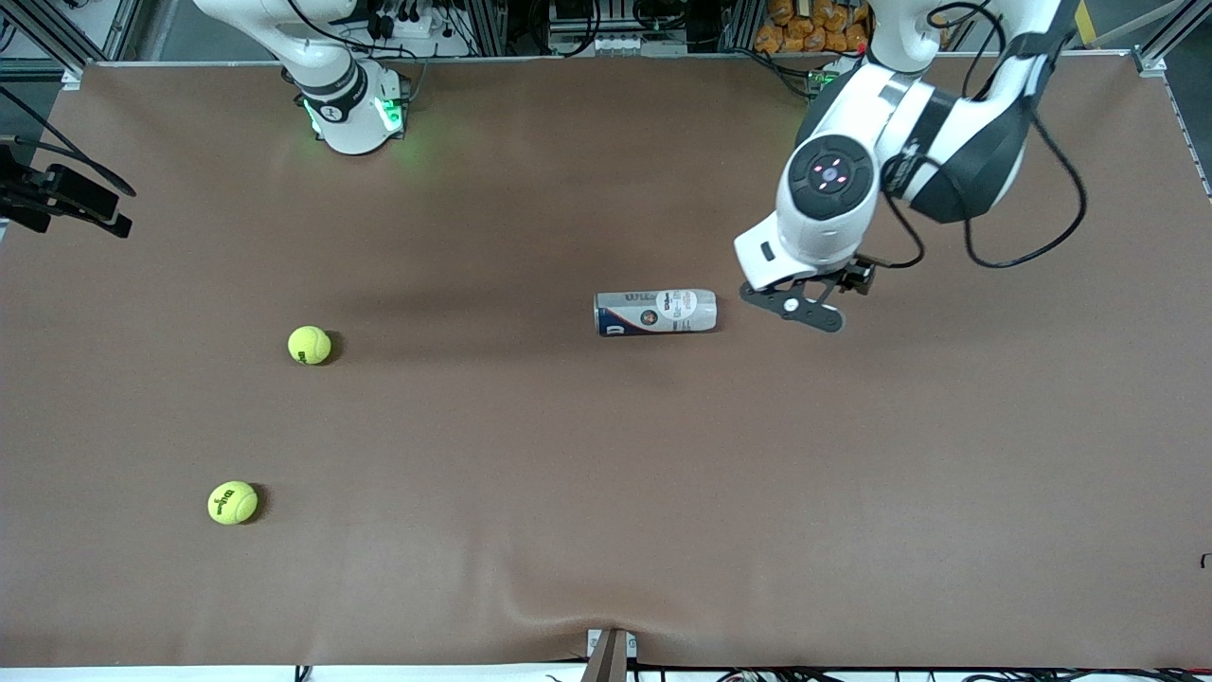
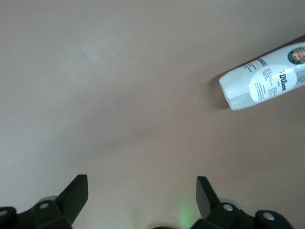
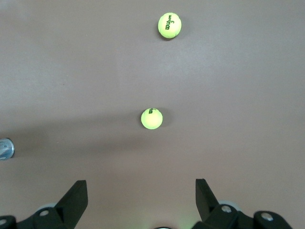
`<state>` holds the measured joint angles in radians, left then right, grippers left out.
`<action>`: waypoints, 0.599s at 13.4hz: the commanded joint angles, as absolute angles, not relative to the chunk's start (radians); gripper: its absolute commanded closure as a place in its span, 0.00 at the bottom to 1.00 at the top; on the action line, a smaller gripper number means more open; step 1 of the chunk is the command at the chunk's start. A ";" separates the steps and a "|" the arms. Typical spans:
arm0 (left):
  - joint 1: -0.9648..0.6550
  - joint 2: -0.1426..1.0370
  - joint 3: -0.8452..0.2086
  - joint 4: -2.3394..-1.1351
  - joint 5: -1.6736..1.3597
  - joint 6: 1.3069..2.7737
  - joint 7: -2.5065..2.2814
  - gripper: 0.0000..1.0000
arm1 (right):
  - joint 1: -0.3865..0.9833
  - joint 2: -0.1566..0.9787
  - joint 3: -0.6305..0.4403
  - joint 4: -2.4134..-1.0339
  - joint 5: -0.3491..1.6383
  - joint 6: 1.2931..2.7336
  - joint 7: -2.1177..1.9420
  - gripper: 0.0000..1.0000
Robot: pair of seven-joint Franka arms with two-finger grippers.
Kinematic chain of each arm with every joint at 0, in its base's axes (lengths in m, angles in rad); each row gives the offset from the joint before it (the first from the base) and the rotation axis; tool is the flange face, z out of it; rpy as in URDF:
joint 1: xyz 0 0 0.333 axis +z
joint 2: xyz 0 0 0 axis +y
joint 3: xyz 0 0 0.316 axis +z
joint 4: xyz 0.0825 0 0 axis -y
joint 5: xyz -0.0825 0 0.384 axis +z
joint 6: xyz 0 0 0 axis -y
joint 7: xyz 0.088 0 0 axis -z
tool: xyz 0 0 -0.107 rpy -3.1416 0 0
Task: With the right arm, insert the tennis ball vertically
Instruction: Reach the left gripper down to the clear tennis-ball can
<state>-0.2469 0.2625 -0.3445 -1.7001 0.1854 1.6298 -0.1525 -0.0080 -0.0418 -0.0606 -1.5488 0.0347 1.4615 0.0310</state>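
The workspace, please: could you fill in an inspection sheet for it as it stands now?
Surface: brown mat, one ripple at the edge nearest the front camera.
Job's things: tennis ball can lying on its side mid-table; two tennis balls toward the right arm's end.
Clutter: nothing seen.
Grippers: left gripper open, beside the can; right gripper open, above bare mat.
Cables: black cable looping off the left arm.
Surroundings: frame rails and equipment along the robots' side.
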 commanded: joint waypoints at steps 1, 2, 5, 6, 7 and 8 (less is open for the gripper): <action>-0.332 0.323 -0.347 -1.683 0.224 1.634 -0.143 0.00 | -0.017 -0.054 -0.054 -1.551 0.025 1.453 0.034 0.00; -0.375 0.345 -0.347 -1.683 0.244 1.634 -0.143 0.00 | -0.017 -0.054 -0.054 -1.551 0.025 1.453 0.034 0.00; -0.530 0.429 -0.347 -1.681 0.400 1.644 -0.140 0.00 | -0.017 -0.054 -0.054 -1.552 0.025 1.453 0.034 0.00; -0.547 0.461 -0.347 -1.675 0.411 1.655 -0.135 0.00 | -0.017 -0.052 -0.054 -1.554 0.025 1.454 0.034 0.00; -0.558 0.485 -0.350 -1.674 0.411 1.679 -0.102 0.00 | -0.017 -0.052 -0.054 -1.557 0.025 1.454 0.034 0.00; -0.571 0.503 -0.351 -1.674 0.413 1.695 -0.056 0.00 | -0.017 -0.052 -0.054 -1.557 0.025 1.457 0.034 0.00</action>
<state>-0.5653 0.4565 -0.3514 -1.6998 0.3863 1.6733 -0.1308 -0.0082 -0.0418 -0.0608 -1.5500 0.0347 1.4614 0.0310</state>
